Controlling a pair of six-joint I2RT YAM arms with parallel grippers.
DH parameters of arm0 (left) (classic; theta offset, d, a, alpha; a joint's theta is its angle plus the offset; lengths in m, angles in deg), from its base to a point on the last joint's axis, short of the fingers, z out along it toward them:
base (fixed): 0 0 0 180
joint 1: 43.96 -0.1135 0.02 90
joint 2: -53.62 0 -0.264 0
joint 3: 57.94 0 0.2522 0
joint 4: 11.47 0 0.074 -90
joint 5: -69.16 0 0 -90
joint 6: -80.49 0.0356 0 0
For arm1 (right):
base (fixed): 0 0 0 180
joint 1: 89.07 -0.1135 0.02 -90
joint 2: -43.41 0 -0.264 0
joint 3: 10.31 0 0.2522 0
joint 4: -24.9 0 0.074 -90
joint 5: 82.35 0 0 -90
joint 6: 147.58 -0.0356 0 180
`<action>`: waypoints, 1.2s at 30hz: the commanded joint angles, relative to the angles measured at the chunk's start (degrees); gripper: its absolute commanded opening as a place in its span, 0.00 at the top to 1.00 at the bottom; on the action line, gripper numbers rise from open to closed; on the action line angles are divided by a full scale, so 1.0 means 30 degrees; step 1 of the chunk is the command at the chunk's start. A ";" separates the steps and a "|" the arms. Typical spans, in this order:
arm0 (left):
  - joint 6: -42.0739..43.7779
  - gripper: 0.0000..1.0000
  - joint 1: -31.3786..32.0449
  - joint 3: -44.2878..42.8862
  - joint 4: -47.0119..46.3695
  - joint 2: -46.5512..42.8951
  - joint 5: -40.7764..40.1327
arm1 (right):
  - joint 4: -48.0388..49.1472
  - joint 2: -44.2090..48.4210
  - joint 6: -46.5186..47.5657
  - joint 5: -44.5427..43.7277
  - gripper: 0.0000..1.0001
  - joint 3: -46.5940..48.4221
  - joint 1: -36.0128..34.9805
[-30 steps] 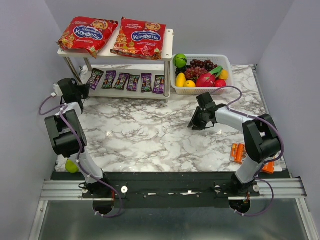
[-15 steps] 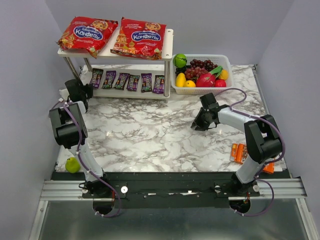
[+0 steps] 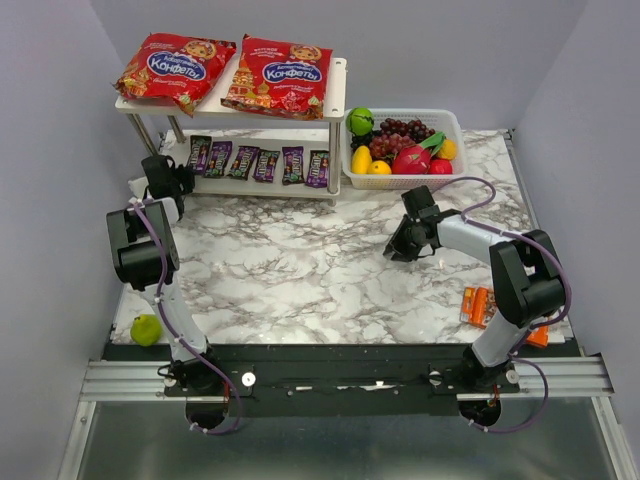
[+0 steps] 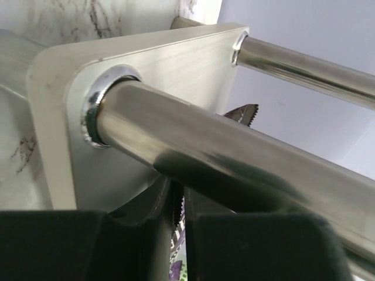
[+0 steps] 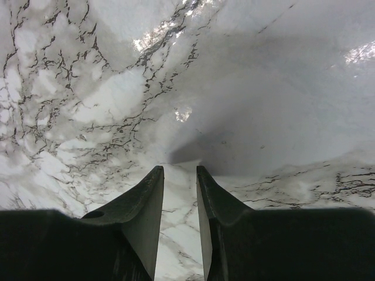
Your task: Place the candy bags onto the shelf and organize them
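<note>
Two red candy bags [image 3: 175, 65] [image 3: 280, 72] lie side by side on the top board of the white shelf [image 3: 338, 82]. Several small dark candy packets [image 3: 267, 165] lie in a row on the lower board. My left gripper [image 3: 185, 170] [image 4: 177, 193] is at that board's left end, behind a shelf leg. Its jaws stand narrow, shut on the leftmost packet [image 3: 198, 153], whose serrated purple edge [image 4: 179, 234] shows between the fingers. My right gripper [image 3: 393, 250] [image 5: 180, 170] points down at bare marble mid-right, open, with nothing between its fingers.
A white basket [image 3: 455, 128] of fruit stands right of the shelf. A green fruit [image 3: 146, 329] lies at the near left table edge. Orange packets [image 3: 477, 305] lie near the right edge. A chrome shelf leg [image 4: 234, 175] crosses close in front of the left fingers.
My left gripper has moved down and right toward the shelf's lower board, carrying the leftmost packet further in under the top board. The right gripper shifted slightly right.
</note>
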 commanded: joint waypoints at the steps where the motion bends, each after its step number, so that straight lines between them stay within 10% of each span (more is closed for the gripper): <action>1: -0.0092 0.77 -0.0077 -0.0246 0.0348 0.0108 -0.0811 | -0.0739 0.0278 0.0139 -0.0811 0.62 -0.0447 0.0224; 9: 0.0171 0.71 -0.0077 0.0223 0.0758 -0.0361 -0.0869 | -0.0739 0.0307 0.0316 -0.0724 0.63 -0.0594 0.0283; 31: 0.5292 0.06 -0.0165 0.3740 0.7988 -0.7359 -0.1925 | -0.1147 0.4343 0.1865 -0.0256 0.58 -0.2498 0.0371; 36: 1.0768 0.01 -0.0048 0.3594 1.2996 -1.1254 -0.1134 | -0.2348 0.7274 0.3564 0.0622 0.22 -0.2469 0.0370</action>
